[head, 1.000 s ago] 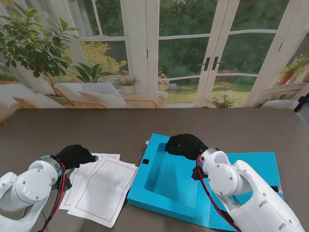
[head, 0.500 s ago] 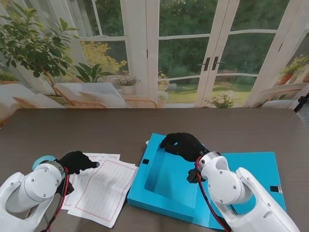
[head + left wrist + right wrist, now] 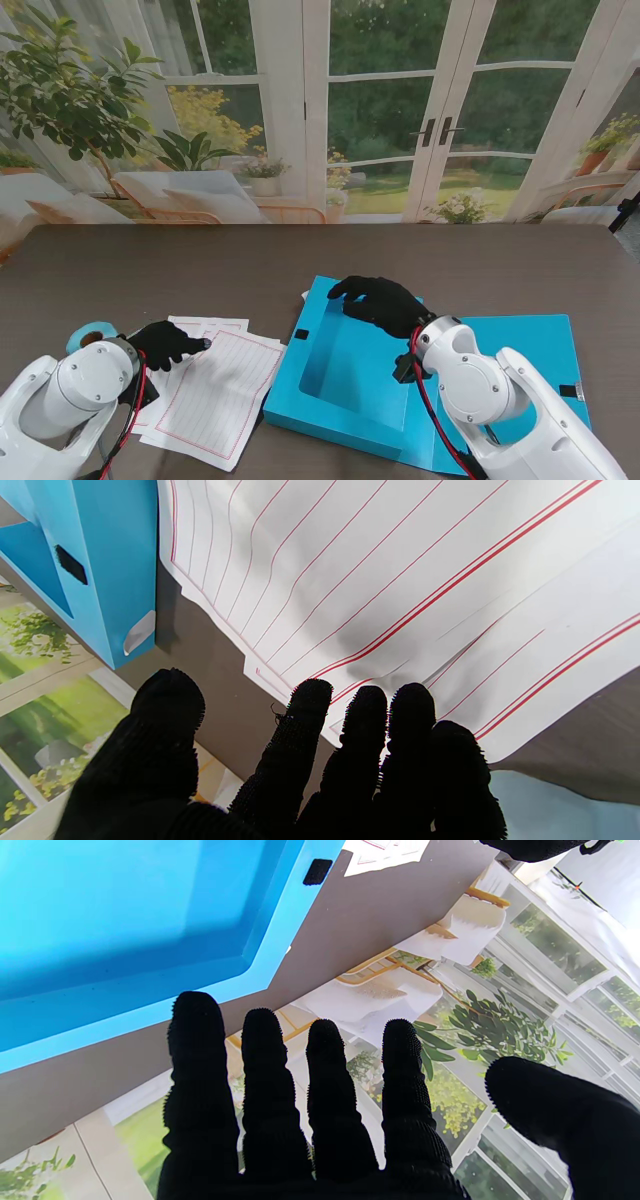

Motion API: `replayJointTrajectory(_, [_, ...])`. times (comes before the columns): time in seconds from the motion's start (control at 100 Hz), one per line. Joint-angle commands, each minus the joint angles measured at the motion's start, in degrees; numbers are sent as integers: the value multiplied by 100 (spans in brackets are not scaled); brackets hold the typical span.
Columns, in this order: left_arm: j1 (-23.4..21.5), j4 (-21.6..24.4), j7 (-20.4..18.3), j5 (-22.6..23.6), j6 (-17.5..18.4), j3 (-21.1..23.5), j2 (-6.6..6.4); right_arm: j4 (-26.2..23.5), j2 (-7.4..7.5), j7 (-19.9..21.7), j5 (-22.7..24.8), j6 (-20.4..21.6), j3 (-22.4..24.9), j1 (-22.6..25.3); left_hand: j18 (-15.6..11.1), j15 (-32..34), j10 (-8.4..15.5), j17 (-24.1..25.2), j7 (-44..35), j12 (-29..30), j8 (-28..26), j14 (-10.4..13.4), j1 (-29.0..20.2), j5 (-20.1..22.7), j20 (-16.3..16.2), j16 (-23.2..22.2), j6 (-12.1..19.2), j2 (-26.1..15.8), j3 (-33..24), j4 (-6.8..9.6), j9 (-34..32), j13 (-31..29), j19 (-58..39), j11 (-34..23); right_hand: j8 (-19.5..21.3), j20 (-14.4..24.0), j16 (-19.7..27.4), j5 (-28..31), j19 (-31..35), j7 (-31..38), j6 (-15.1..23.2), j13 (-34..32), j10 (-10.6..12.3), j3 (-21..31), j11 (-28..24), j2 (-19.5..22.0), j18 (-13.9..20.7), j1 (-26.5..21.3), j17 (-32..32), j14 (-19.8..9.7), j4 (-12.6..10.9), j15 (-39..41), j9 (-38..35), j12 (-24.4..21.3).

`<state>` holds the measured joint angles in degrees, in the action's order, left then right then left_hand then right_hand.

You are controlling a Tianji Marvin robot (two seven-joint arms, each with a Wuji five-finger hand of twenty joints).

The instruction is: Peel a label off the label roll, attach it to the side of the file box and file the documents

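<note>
Tape-like label roll (image 3: 88, 333) is lying at the far left of the table (image 3: 200, 265), just beside the left arm. Next to it the left hand (image 3: 166, 343) is hovering over the far-left part of the ruled documents (image 3: 215, 385), its fingers (image 3: 305, 715) held straight and close together with the thumb apart, gripping nothing; that flat pose is probably meant for pressing down or sliding the sheets. A small white label (image 3: 139, 631) is already sitting on the side of the blue file box (image 3: 340, 370), so filing looks like the step remaining. To the right, the box is lying open with its lid spread flat, ready to take the papers. The right hand (image 3: 380, 302) is reaching over the box's far rim, fingers (image 3: 195, 1040) extended and slightly spread, holding nothing, likely steadying the box.
</note>
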<state>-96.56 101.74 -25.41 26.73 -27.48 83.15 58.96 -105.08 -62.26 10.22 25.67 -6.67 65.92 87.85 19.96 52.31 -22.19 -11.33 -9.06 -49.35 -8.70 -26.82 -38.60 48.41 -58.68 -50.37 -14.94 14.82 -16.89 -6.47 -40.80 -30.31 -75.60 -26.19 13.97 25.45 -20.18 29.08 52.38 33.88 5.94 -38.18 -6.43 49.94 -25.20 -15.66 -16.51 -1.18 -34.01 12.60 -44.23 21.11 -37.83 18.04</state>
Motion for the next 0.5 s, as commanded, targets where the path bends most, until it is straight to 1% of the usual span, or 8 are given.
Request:
replayJointTrajectory(0.0, [7,-57,-213,8,-101,-25,-25,56,4,121,-12,-10,-19,49,-477,233,-43,-96,62,-133,113,-108,1,-98,-210,-105,21,-326,576,262,127,85,-264,-125,-38,145,-62,-223,-106,44,123,133,117,-65,-52,133,49,175,2646,-99,150,32,225,29])
replayJointTrajectory(0.01, [11,-62,-225,10,-113,-28,-28,60,5,126,-16,-10,-19,49,-475,253,-48,-124,62,-155,134,-111,-89,-101,-239,-112,17,-371,772,293,127,71,-270,-135,-39,148,-62,-226,-112,44,122,136,110,-65,-53,134,45,176,2649,-98,151,33,226,28])
replayJointTrajectory(0.03, [17,-71,-246,7,-134,-32,-33,68,6,132,-23,-11,-21,50,-475,291,-52,-158,62,-177,148,-110,-153,-107,-265,-129,9,-419,926,315,126,53,-292,-155,-39,153,-61,-223,-120,49,121,137,117,-65,-57,137,41,177,2651,-89,153,35,223,26])
replayJointTrajectory(0.15, [62,-121,-326,-104,-285,-56,-53,117,8,141,-43,1,-25,57,-465,739,-69,-486,78,-443,143,-116,-220,-117,-478,-335,-77,-536,1191,342,96,-122,-618,-498,-44,184,-59,-208,-143,63,123,120,103,-68,-69,163,40,175,2647,-79,161,53,208,17])
replayJointTrajectory(0.19, [77,-130,-356,-104,-328,-66,-63,127,12,155,-48,4,-24,60,-473,946,-59,-613,92,-601,147,-79,-255,-118,-583,-427,-155,-559,1279,355,64,-203,-733,-672,-48,195,-58,-217,-147,61,122,114,100,-53,-67,146,40,135,2642,-84,155,58,213,13])
replayJointTrajectory(0.26, [83,-143,-383,19,-331,-78,-75,144,16,174,-54,9,-20,66,-541,1350,-4,-846,85,-912,142,39,-305,-88,-767,-592,-180,-613,1452,379,-1,-368,-945,-1008,-51,215,-57,-209,-152,69,106,104,94,-40,-79,104,36,69,2624,-81,140,66,191,11])
replayJointTrajectory(0.34, [68,-107,-360,161,-371,-88,-75,170,17,183,-76,11,-18,73,-538,1535,16,-1004,107,-1037,152,77,-324,-102,-829,-645,-274,-627,1529,392,-71,-488,-1060,-1174,-53,234,-56,-194,-163,81,111,89,87,-34,-85,64,32,10,2622,-68,118,76,176,7])
replayJointTrajectory(0.49, [58,-93,-227,257,-421,-92,-48,210,23,217,-101,10,-26,76,-516,1800,41,-1193,158,-1217,177,142,-362,-128,-880,-700,-305,-647,1627,408,-151,-657,-1200,-1413,-61,266,-55,-183,-173,93,86,60,76,-35,-92,11,33,-91,2605,-61,65,90,154,0])
